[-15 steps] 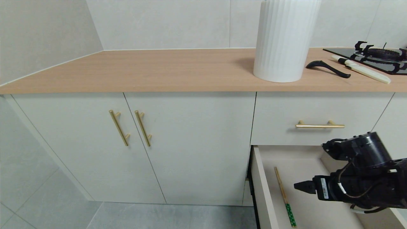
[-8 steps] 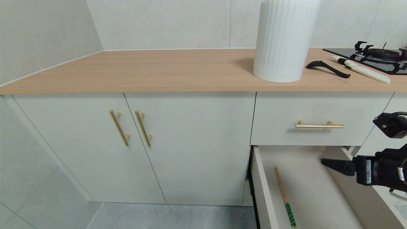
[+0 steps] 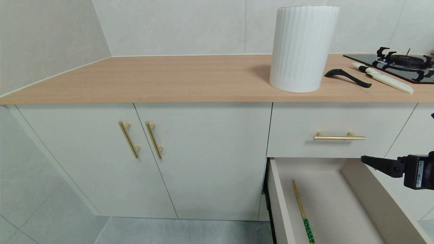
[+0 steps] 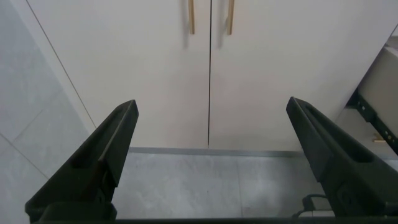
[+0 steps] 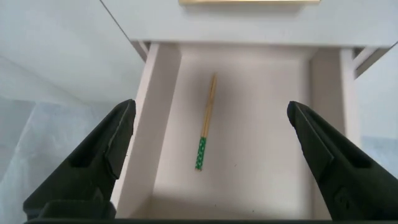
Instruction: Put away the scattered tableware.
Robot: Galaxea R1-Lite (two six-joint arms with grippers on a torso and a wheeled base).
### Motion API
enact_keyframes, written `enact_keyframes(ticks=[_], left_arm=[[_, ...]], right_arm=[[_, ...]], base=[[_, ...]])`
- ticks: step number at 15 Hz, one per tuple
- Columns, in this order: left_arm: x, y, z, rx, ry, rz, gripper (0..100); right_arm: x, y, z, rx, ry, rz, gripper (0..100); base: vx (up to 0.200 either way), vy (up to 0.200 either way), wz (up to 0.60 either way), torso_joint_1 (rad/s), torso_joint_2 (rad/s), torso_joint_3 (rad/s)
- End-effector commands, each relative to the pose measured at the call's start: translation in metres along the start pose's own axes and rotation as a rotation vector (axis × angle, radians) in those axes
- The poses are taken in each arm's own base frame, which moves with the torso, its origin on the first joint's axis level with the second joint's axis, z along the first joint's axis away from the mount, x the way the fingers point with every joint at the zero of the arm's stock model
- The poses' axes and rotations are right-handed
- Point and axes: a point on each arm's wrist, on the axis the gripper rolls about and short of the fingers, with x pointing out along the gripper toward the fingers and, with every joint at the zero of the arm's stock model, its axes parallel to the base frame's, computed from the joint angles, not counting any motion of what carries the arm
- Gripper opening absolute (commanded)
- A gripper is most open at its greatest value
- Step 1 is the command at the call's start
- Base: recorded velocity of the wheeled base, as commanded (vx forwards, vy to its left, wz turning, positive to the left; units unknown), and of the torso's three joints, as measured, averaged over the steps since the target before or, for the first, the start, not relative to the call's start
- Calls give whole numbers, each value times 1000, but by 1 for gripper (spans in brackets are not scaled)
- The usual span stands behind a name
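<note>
Head view, chopsticks (image 3: pixel 301 211) in drawer (image 3: pixel 276 200), gripper (image 3: pixel 369 161) apart

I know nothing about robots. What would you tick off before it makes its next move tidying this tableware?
1. Drawer open to receive things: ok, it is pulled out.
2. Chopsticks put away: ok, they lie inside the drawer near its left wall.
3. Black spoon and knife put away: not ok, both lie on the counter by the stove.
4. Right gripper free to pick: ok, open and empty, by the drawer's right side.
5. Left gripper free: ok, open and empty, facing the cupboard doors.
</note>
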Motion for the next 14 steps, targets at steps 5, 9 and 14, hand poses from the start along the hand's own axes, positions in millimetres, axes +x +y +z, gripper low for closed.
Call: enact_keyframes(ticks=[5,9,14], left_arm=[[0,0,0,0,1,1,100],[0,0,0,0,1,1,100],[0,0,0,0,1,1,100]], right_arm=[[-4,-5,2,-18,-20,-23,100],[-3,-5,0,-19,-11,-23,100],[-1,-5,-1,-19,-4,-21,100]], base=[[0,0,0,109,-399,-267],[0,0,0,217,-471,-277],[0,0,0,227,-477,-271]])
